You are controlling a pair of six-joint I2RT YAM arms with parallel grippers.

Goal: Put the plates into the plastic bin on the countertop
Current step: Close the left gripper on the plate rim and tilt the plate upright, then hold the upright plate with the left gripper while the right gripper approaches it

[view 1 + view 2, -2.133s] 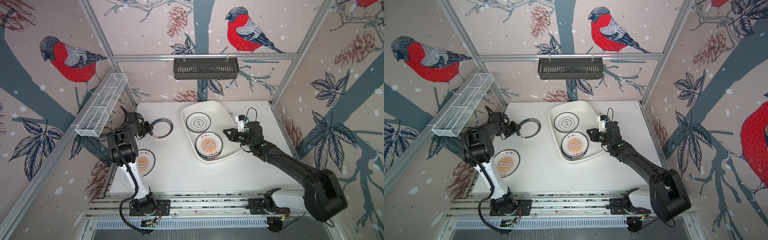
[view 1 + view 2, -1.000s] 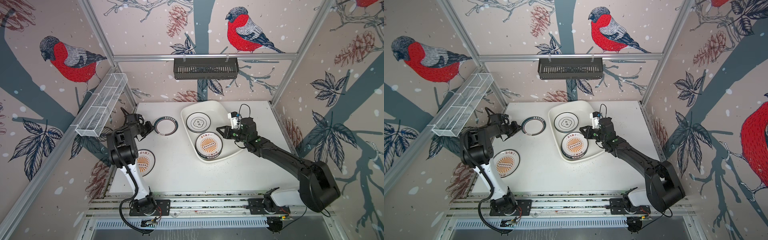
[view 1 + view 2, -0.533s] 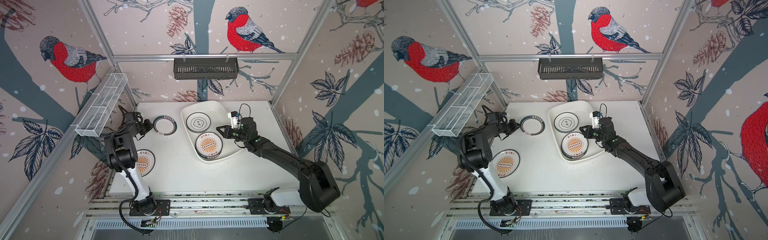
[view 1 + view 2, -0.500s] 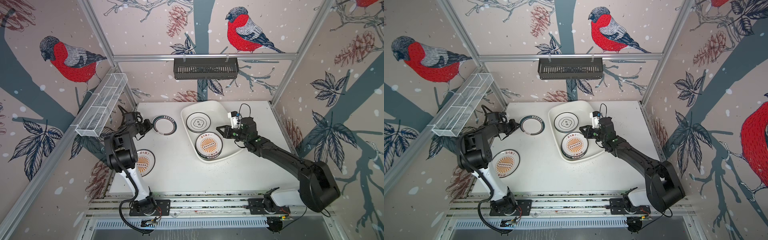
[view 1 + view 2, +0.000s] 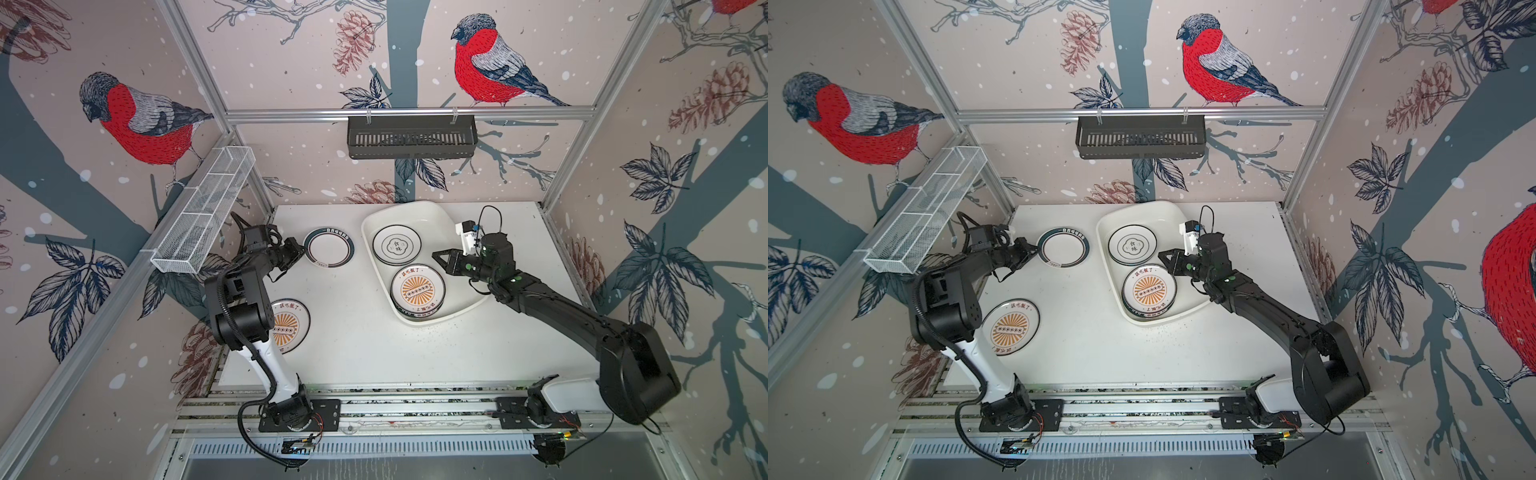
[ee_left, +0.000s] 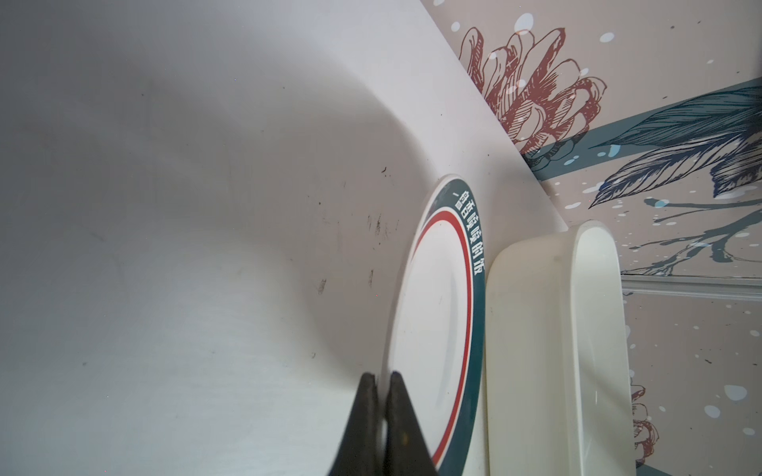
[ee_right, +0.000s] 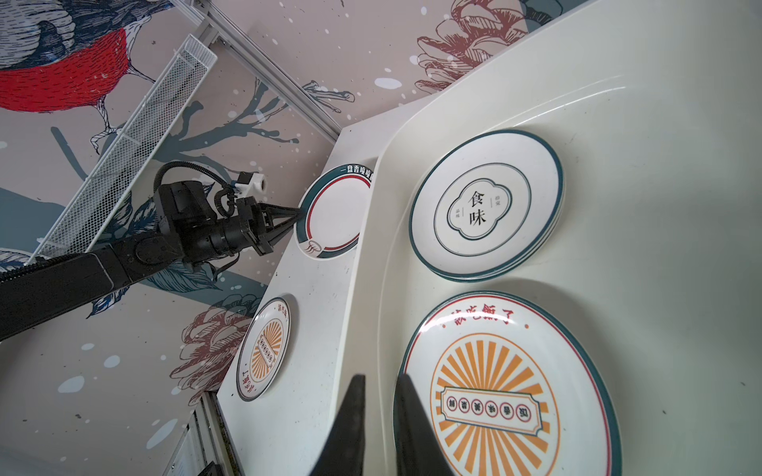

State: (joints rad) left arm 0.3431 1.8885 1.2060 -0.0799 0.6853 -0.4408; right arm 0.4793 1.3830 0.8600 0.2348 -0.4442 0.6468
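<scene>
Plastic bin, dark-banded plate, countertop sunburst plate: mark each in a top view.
plastic bin (image 5: 409, 205): a top view, far rim.
dark-banded plate (image 5: 328, 252): a top view, white centre.
countertop sunburst plate (image 5: 286, 329): a top view, orange centre.

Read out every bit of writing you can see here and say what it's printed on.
"食味": centre of the emblem plate in the plastic bin.
"該吃飯了": red, on the rim of the sunburst plate in the bin and the other sunburst plate on the countertop.
"一盘香喷喷的饭": rim band of the dark-banded plate.
Too small to read: the tiny marks beside "食味", the sunburst banners and lower rim lettering.
</scene>
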